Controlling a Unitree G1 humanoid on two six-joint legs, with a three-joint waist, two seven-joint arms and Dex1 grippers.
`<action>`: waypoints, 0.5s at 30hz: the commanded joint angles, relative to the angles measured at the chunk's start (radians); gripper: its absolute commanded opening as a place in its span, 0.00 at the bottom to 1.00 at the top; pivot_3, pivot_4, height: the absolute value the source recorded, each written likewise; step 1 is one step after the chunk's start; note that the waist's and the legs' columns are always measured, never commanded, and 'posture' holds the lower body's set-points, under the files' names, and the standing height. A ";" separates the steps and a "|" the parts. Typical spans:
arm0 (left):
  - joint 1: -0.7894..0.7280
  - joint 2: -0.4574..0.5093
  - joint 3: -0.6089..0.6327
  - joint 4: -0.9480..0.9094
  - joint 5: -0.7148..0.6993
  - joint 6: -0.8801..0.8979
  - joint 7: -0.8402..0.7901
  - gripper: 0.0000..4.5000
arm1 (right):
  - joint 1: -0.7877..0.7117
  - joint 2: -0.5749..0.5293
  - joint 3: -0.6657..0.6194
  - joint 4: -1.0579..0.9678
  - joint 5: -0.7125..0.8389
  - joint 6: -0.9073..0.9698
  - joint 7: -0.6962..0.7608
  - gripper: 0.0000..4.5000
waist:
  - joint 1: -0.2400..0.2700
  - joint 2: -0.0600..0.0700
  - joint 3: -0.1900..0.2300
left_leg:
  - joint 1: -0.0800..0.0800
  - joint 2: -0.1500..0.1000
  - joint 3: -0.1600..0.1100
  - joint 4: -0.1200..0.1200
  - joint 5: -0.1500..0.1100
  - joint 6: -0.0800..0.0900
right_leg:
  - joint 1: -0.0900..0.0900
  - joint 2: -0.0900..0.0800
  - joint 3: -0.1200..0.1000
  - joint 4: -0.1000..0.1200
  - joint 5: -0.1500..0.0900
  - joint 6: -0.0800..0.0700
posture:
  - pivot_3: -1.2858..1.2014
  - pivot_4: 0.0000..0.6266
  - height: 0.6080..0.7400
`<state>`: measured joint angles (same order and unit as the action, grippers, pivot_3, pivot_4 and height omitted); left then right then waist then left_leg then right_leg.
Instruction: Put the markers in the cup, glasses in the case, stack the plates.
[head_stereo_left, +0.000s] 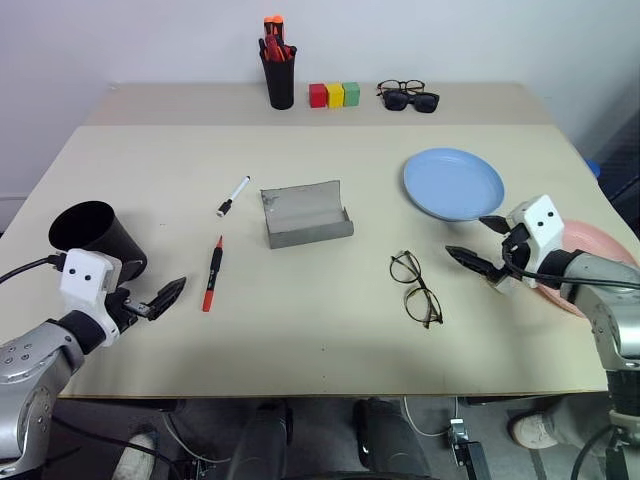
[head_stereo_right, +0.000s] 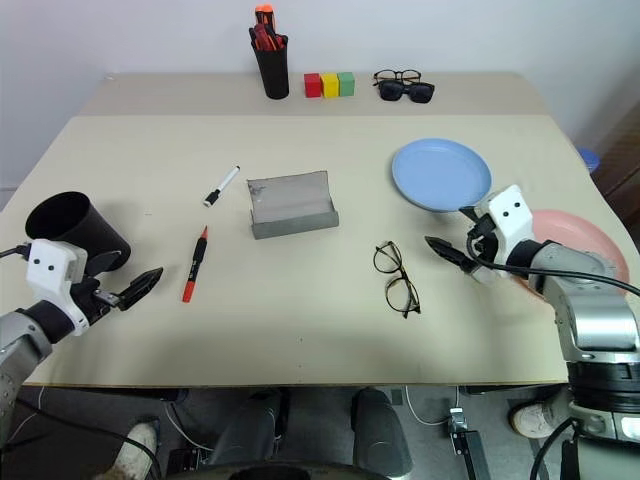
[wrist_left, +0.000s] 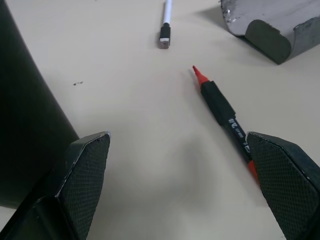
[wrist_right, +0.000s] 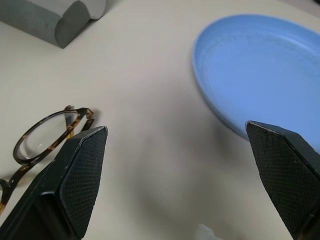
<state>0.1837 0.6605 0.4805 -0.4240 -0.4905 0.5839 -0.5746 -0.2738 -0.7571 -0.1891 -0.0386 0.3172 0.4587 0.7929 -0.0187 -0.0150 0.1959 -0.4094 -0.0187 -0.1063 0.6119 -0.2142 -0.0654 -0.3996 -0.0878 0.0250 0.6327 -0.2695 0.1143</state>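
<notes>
Left eye view: both hands hover spread and empty above a beige tabletop (head_stereo_left: 320, 330), with none of the three chores yet done. The left hand (head_stereo_left: 160, 298) hangs just beside the wide black cup (head_stereo_left: 95, 236) at the tabletop's near left edge, its fingers pointing toward the red marker (head_stereo_left: 212, 274), which lies flat a little way off. That pairing looks deliberate: the cup stands upright and open-mouthed right where this hand could drop a pen into it. The white marker (head_stereo_left: 233, 196) rests farther back, between the red one and the grey case (head_stereo_left: 306, 214), which sits open near the middle with its hollow facing up, ready to receive. The wire-frame glasses (head_stereo_left: 415, 289) lie folded on the tabletop, in front of the case and to its right, near the right hand (head_stereo_left: 482, 246), whose two fingers gape wide with nothing between them. Behind that hand sits the light blue plate (head_stereo_left: 453, 183); the pink plate (head_stereo_left: 600, 245) lies at the right edge, partly hidden under the right arm, so the two are apart and unstacked. Along the far edge stand a narrower pen cup (head_stereo_left: 279, 78), three coloured blocks (head_stereo_left: 334, 95) and two more pairs of eyewear (head_stereo_left: 407, 96), seemingly decoys to be left alone.
</notes>
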 joint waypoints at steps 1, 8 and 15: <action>0.002 -0.008 -0.005 -0.040 0.002 -0.009 0.013 0.99 | -0.049 0.017 0.017 0.005 -0.012 -0.042 -0.008 1.00 | 0.001 0.000 0.000 | 0.000 0.000 0.000 0.000 0.000 0.000 | 0.000 0.000 0.000 0.000 0.000 0.000 | 0.52 0.24 1.00; -0.069 -0.028 -0.078 -0.079 -0.014 0.066 0.075 0.99 | -0.097 0.068 0.078 -0.056 0.002 -0.026 -0.016 1.00 | 0.006 0.000 0.000 | 0.000 0.000 -0.001 0.000 0.000 0.000 | 0.001 0.000 0.000 0.000 0.000 0.001 | 0.52 0.24 1.00; -0.253 -0.023 -0.191 -0.122 0.032 0.368 0.283 0.99 | -0.145 0.225 0.218 -0.225 0.039 0.051 -0.058 1.00 | -0.001 0.000 0.000 | 0.001 0.000 -0.002 0.001 0.000 0.000 | 0.001 0.001 0.000 0.002 0.002 0.004 | 0.52 0.24 1.00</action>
<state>-0.0381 0.6262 0.3063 -0.5153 -0.4807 0.8822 -0.3435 -0.3840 -0.5532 0.0101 -0.1872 0.3313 0.4961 0.7493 -0.0196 -0.0150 0.1959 -0.4088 -0.0188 -0.1085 0.6126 -0.2141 -0.0654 -0.3989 -0.0861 0.0248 0.6347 -0.2671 0.1188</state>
